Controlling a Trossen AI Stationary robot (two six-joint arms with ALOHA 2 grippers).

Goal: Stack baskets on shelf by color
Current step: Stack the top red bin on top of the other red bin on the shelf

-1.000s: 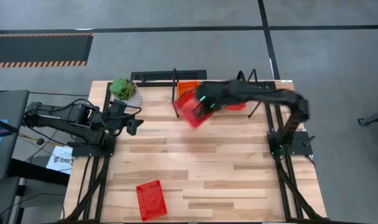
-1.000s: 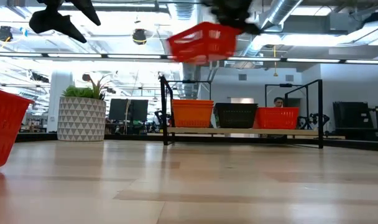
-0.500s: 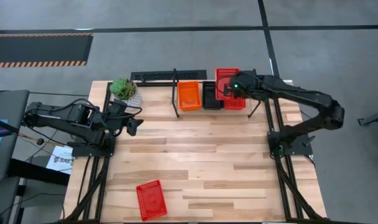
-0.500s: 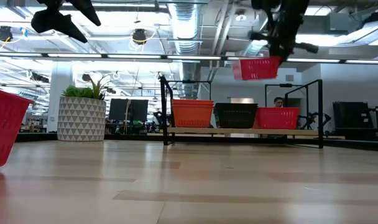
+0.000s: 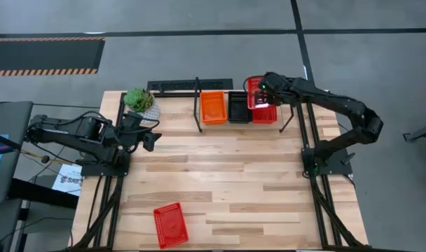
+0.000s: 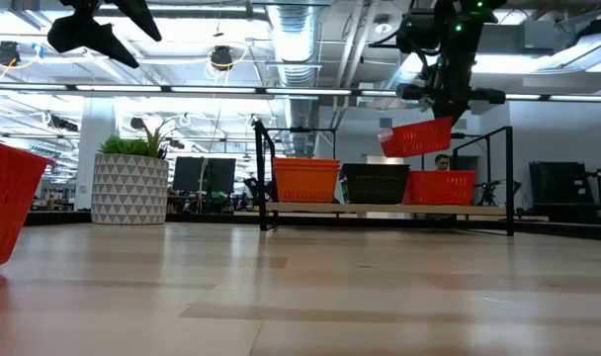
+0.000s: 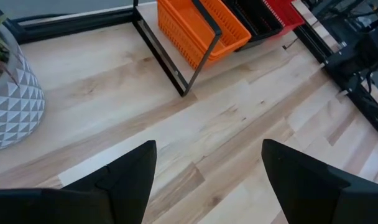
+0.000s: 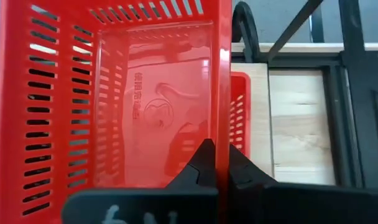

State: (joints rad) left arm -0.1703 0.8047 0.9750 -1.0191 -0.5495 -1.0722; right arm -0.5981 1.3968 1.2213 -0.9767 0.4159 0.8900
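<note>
Over the shelf at about 1 o'clock on the tabletop, the right gripper is clamped on one rim of a red basket, holding it above the red basket on the shelf. Held high and over that end prob. because red goes on red; orange stack sits at the shelf's 9 o'clock end, black stack in the middle, so colours already have their own slots.

Low view shows what the high view can't: carried basket is clear of the one below, w/ a gap between them, and tilted, one end lower. High view only shows red over red, no height info. Right wrist view shows the grip itself: fingers pinching the wall edge, basket interior facing the camera, shelf basket peeking out just beside it. So alignment looks close but not square yet, imo.

Left gripper is partly open, holding nothing, hovering near 9 o'clock by the plant pot; its wrist view looks across bare wood toward the shelf.

One more red basket on the tabletop waits near 7 o'clock, well apart from both arms.
</note>
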